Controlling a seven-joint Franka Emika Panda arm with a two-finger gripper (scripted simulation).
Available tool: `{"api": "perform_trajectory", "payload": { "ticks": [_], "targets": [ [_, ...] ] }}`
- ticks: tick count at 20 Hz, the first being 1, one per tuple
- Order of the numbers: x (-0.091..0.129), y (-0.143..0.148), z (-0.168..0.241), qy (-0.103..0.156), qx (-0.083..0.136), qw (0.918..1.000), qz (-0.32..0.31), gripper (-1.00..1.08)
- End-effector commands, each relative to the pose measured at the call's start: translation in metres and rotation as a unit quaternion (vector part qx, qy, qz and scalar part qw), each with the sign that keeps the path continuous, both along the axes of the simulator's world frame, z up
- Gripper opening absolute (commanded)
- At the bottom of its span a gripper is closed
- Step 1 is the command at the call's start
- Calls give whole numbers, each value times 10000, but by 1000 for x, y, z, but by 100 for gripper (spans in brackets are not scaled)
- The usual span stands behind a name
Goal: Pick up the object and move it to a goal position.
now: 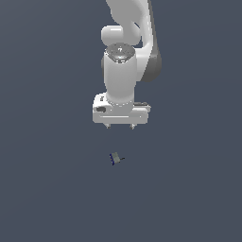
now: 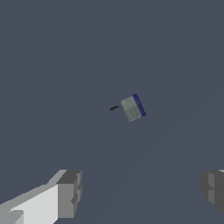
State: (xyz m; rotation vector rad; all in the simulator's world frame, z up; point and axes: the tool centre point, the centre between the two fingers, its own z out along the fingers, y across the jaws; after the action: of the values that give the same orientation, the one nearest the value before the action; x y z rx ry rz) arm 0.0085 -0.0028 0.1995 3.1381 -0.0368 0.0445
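Observation:
The object (image 1: 115,159) is a tiny grey-green flat block with a dark blue edge, lying on the plain grey-blue floor. In the wrist view the object (image 2: 133,107) shows with a small dark stub beside it. My white gripper (image 1: 119,126) hangs above the block, well clear of it, pointing down. Its two short fingertips (image 1: 108,126) stand wide apart. In the wrist view the gripper (image 2: 142,192) is open and empty, with the grey finger pads (image 2: 70,192) far apart and nothing between them.
The floor (image 1: 47,189) is a uniform grey-blue surface. The white arm (image 1: 125,42) rises above the gripper toward the top of the exterior view.

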Motion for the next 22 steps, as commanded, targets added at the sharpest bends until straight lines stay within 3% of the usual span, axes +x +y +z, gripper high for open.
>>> {"api": "perform_trajectory", "payload": {
  "ticks": [1, 12, 22],
  "targets": [
    [0, 0, 0, 0, 0, 10000, 0, 100],
    [2, 27, 7, -105, 24, 9993, 358, 100],
    [5, 24, 1, -84, 51, 9999, 40, 100]
  ]
}}
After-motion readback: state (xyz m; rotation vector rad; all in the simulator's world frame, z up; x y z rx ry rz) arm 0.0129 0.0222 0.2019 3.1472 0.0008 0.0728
